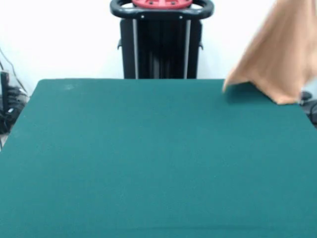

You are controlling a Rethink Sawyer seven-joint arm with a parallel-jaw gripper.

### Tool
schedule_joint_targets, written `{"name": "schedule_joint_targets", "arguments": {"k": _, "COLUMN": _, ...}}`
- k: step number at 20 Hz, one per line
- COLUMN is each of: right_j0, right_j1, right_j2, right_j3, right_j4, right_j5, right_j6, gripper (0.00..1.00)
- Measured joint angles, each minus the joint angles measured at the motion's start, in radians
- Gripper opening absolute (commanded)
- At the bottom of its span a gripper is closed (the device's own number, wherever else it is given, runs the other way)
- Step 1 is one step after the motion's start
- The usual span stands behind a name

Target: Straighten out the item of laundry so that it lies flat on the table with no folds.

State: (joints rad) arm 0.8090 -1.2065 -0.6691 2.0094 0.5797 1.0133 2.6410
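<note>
Towel [280, 52] hung in the air at upper right of front view, draped down from above the frame, blurred, w/ lower corners dangling just over the far right part of the table [148, 158]. Gripper wasn't visible, so couldn't tell fingers' state or place towel relative to them. Green table surface was otherwise bare; robot pedestal [161, 42] stood behind far edge, center.

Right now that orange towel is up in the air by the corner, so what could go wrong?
The towel hangs at the table's far corner, partly past its edge, so it might drop onto the floor instead of the felt. It also hangs bunched in folds, so it could land crumpled. What holds it is out of view, so its grip cannot be judged.
</note>
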Motion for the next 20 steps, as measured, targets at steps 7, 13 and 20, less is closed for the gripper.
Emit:
{"name": "schedule_joint_targets", "arguments": {"k": 7, "right_j0": -0.095, "right_j1": -0.017, "right_j2": 0.023, "right_j3": 0.0, "right_j4": 0.024, "right_j5": 0.1, "right_j6": 0.0, "gripper": 1.0}}
{"name": "schedule_joint_targets", "arguments": {"k": 13, "right_j0": -0.132, "right_j1": -0.018, "right_j2": 0.044, "right_j3": 0.0, "right_j4": 0.026, "right_j5": 0.1, "right_j6": 0.0, "gripper": 1.0}}
{"name": "schedule_joint_targets", "arguments": {"k": 20, "right_j0": -0.174, "right_j1": -0.016, "right_j2": 0.068, "right_j3": 0.0, "right_j4": 0.025, "right_j5": 0.071, "right_j6": 0.0, "gripper": 1.0}}
